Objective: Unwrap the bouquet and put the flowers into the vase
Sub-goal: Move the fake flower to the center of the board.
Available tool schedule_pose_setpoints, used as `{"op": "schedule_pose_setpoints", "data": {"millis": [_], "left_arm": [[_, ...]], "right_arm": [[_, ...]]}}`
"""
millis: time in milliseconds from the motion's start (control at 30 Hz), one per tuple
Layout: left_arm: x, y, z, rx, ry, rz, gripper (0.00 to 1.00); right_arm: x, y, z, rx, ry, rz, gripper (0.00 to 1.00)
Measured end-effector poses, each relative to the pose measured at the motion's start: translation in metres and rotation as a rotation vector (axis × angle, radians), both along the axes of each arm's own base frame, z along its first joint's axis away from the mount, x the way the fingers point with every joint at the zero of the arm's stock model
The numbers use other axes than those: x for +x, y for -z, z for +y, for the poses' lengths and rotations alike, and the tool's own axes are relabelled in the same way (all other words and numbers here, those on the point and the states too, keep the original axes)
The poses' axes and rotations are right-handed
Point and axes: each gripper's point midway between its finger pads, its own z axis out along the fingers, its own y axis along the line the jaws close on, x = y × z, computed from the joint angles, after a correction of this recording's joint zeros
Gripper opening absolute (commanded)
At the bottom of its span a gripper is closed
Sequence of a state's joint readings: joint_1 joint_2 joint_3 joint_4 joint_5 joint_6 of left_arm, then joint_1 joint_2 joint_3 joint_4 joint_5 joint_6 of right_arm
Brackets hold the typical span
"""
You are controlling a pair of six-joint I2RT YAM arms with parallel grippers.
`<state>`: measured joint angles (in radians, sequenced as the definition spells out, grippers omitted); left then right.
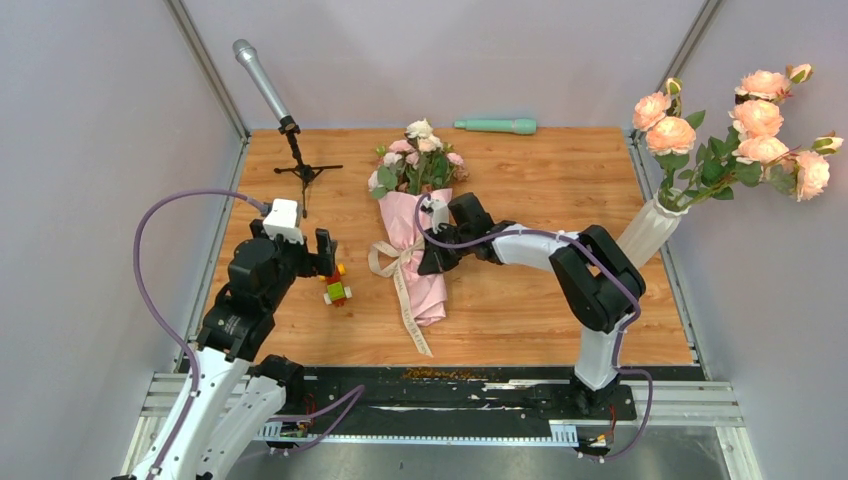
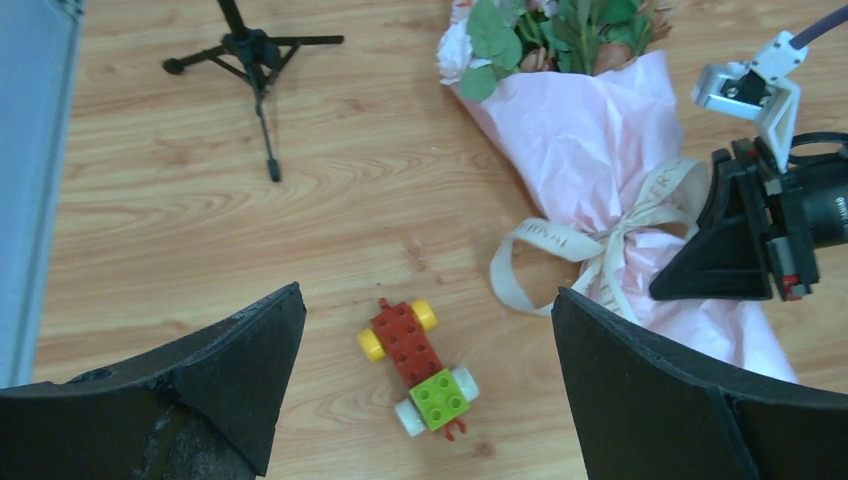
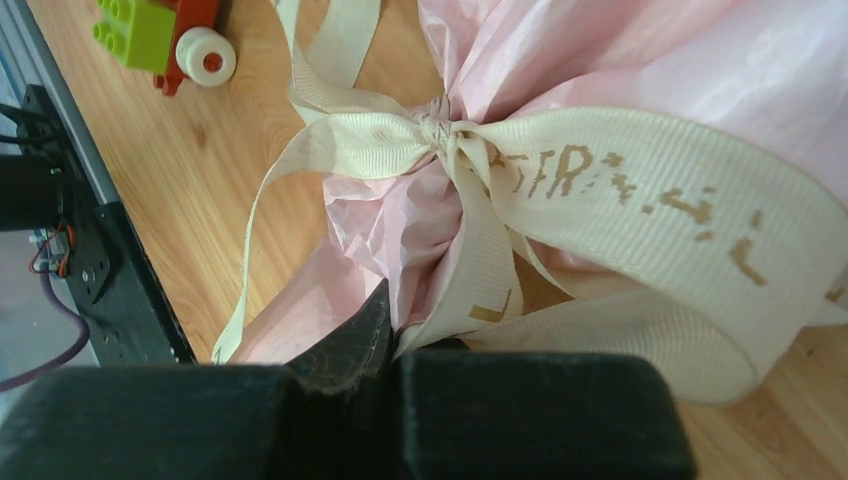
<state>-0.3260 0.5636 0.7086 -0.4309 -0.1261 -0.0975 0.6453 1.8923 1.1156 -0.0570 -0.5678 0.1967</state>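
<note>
**Grip on cream ribbon of bouquet**

Right gripper, fingers pressed together, pinches a ribbon tail close to the knot, on the 3 o'clock side of the pink wrapping. The bouquet lies flat near the centre of the table, bow tied, blooms toward 12 o'clock, wrapped stems toward 6. Left gripper, jaws spread wide and holding nothing, hovers at the bouquet's 9 o'clock, above a toy block car. The white ribbed vase, holding peach roses, stands at the table's 3 o'clock edge.
</note>
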Motion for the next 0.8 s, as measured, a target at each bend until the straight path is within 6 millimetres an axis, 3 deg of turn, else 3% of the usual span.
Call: {"op": "schedule_pose_setpoints", "data": {"millis": [200,333,533,667,800], "left_arm": [[0.0,0.009,-0.024,-0.191,0.026,0.088,1.0],[-0.003,0.032,-0.04,-0.315,0.037,0.163,1.0],[-0.008,0.068,-0.058,-0.407,0.054,0.306,0.94],[-0.012,0.084,-0.074,-0.426,0.088,0.39,0.96],[-0.017,0.099,-0.092,-0.439,0.137,0.455,1.0]], "right_arm": [[-0.012,-0.001,-0.004,-0.002,-0.006,-0.009,0.04],[-0.011,0.001,-0.003,0.003,0.022,-0.005,0.35],[-0.006,-0.005,-0.007,-0.01,0.07,-0.036,0.6],[0.001,-0.034,-0.009,0.012,0.099,-0.108,0.73],[0.007,-0.073,-0.02,0.028,0.156,-0.205,0.79]]}}
